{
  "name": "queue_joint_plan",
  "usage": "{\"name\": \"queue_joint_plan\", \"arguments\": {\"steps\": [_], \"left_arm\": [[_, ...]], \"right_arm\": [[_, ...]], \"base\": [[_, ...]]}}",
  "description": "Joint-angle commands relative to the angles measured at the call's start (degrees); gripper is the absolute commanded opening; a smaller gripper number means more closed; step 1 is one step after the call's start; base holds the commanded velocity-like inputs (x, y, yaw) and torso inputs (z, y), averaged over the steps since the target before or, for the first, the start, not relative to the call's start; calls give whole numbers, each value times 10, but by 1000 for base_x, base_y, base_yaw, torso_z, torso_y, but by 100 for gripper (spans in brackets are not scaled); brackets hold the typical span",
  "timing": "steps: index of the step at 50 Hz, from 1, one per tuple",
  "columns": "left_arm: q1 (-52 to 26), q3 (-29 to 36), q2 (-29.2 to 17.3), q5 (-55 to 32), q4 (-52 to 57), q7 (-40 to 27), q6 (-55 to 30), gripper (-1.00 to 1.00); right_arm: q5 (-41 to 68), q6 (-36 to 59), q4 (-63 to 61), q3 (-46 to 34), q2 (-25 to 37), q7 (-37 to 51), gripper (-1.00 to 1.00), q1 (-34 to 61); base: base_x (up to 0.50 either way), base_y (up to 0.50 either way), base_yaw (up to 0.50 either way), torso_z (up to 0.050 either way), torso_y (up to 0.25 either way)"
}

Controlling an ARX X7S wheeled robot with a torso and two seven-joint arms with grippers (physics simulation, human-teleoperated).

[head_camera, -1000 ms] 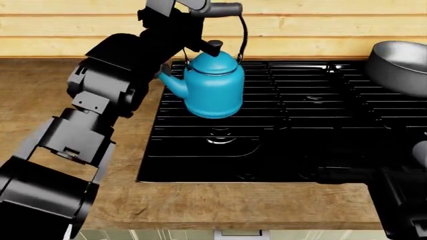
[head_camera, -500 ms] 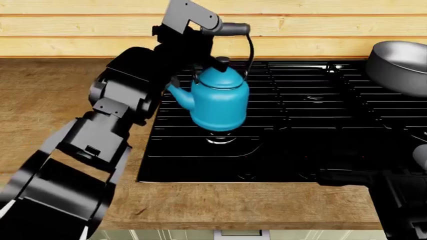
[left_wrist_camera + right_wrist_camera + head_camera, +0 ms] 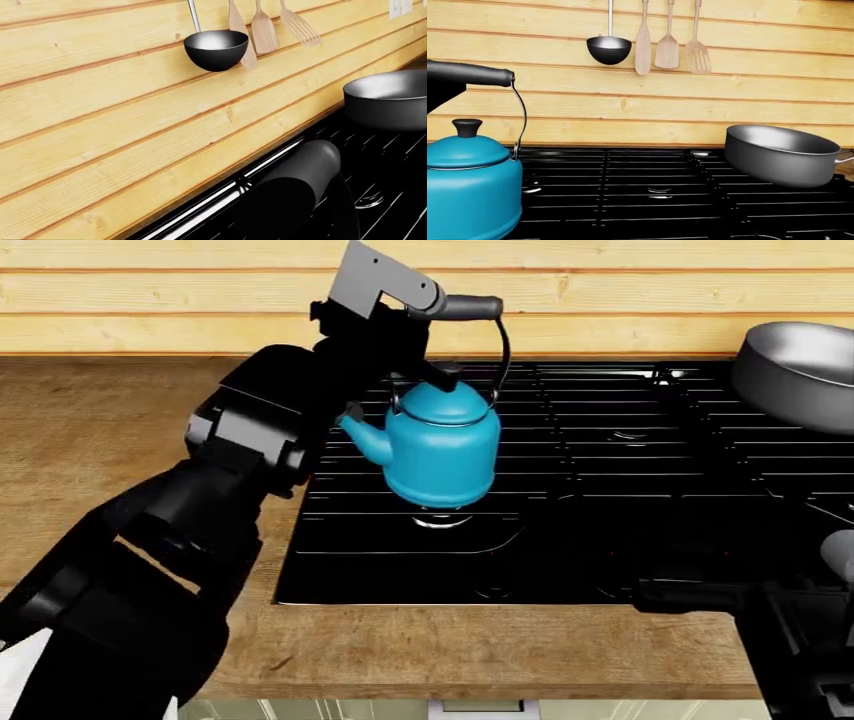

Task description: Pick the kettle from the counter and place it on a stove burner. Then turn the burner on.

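A: Where is the small glossy turquoise-blue kettle [image 3: 441, 452]?

B: Upright over the glossy black cooktop [image 3: 641, 510], above the front-left round burner with the shiny cap [image 3: 438, 519]. Whether it touches the grate, I cannot tell.

A: Who holds it?

B: The left gripper [image 3: 414, 302], clamped on its dark grey handle bar [image 3: 470, 307].

A: The right gripper?

B: Partly in sight, low at the right edge.

Kettle [image 3: 441, 455] lowered rightward, nearer stove burner [image 3: 441, 520].

left gripper [image 3: 424, 302] clamped on kettle [image 3: 438, 445] handle bar, kettle upright over front-left stove burner [image 3: 441, 518], contact unclear. grey pot [image 3: 798, 370] at cooktop's far right. right arm low at right edge.
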Motion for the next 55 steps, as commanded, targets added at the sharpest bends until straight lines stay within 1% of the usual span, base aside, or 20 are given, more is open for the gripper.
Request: {"name": "queue_joint_plan", "arguments": {"steps": [1, 2, 3, 9, 25, 31, 44, 55], "left_arm": [[-5, 78, 5, -90, -15, -2, 11, -100], [-6, 81, 5, -95, -16, -5, 10, -100], [-8, 86, 5, -99, -18, -8, 10, 100], [-13, 106, 4, -115, -20, -7, -2, 100], [-14, 134, 4, -134, -22, -21, -16, 100], [-15, 142, 0, -138, -17, -23, -42, 100], [-5, 142, -69, -156, 125, -81, -99, 100], [-3, 144, -107, -168, 200, -110, -136, 100]], "right_arm": [[-3, -3, 3, -4, 0, -1, 100, 0], [-3, -3, 3, -4, 0, -2, 100, 0], [-3, -4, 3, -4, 0, -2, 100, 0], [-3, -6, 3, -4, 0, -2, 100, 0], [-3, -9, 1, -7, 1, 1, 100, -1], [5, -3, -1, -8, 5, 6, 100, 7], [12, -2, -8, -9, 7, 13, 100, 11], [22, 2, -11, -12, 11, 20, 100, 22]], "base": [[0, 0, 0, 0, 0], [0, 0, 0, 0, 0], [0, 0, 0, 0, 0], [0, 0, 0, 0, 0], [0, 0, 0, 0, 0], [0, 0, 0, 0, 0], [0, 0, 0, 0, 0], [0, 0, 0, 0, 0]]}}
